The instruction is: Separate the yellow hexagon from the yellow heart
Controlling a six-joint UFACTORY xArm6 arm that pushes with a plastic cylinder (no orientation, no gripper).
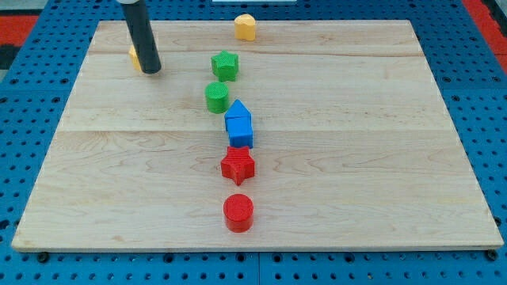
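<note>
The yellow heart sits at the view's top, near the board's top edge. The yellow hexagon lies far to its left, mostly hidden behind my rod, with only a sliver showing. My tip rests on the board right against the hexagon's right side.
A column of blocks runs down the board's middle: green star, green cylinder, blue triangle, blue cube, red star, red cylinder. The wooden board lies on a blue pegboard.
</note>
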